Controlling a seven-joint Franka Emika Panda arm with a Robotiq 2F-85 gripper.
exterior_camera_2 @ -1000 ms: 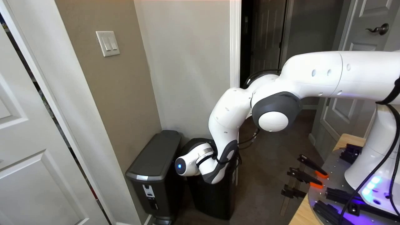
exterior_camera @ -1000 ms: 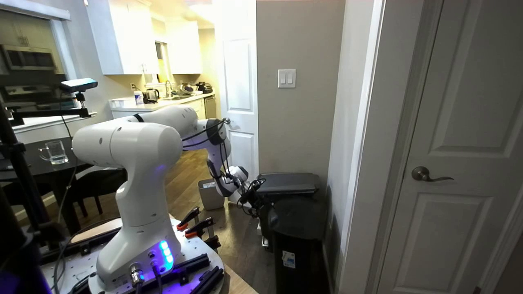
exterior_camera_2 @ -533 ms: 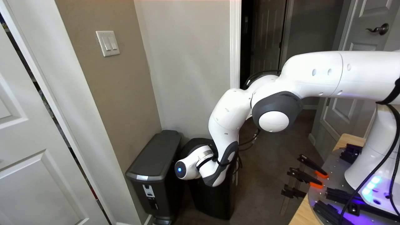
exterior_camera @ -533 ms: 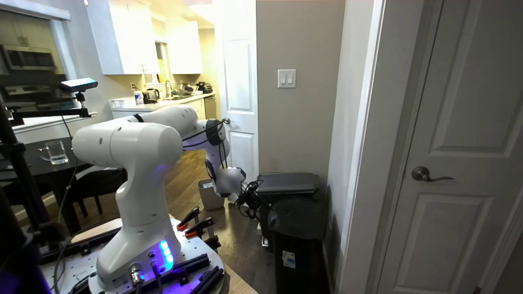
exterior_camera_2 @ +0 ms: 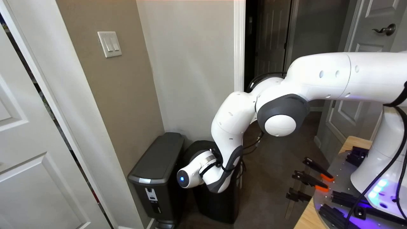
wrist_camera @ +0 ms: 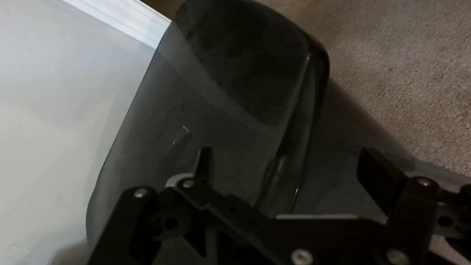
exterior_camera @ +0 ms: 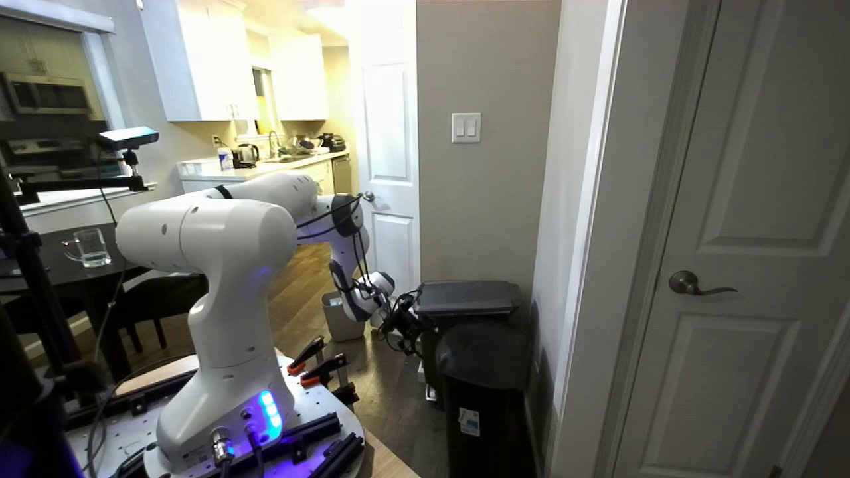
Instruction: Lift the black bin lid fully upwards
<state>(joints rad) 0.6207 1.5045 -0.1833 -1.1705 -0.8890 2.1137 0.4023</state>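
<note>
Wrist view, left to right: pale wall, white trim at the far end of it, black bin lid across the middle, carpet on the right. My gripper enters from the near side, jaws wide apart. Of its fingers, the left-hand one is over the lid surface and the right-hand one is out past the lid's right edge, so that edge runs through the gap. Contact with the lid: can't tell from this angle.

In an exterior view, left to right: glass mug on a dark table, my arm, small grey container on the floor. Right of that I see the gripper just beside the lid's left edge; fingertips blend into the dark plastic. Lid is down flat on the black bin, right of the gripper and a bit nearer. Second bin stands just beyond, on the far side. Door handle is well apart to the right.

In an exterior view the second bin is on the left, lid right of it, partly covered by the arm's wrist. Gripper is hidden behind that. Clamps farther right.
</note>
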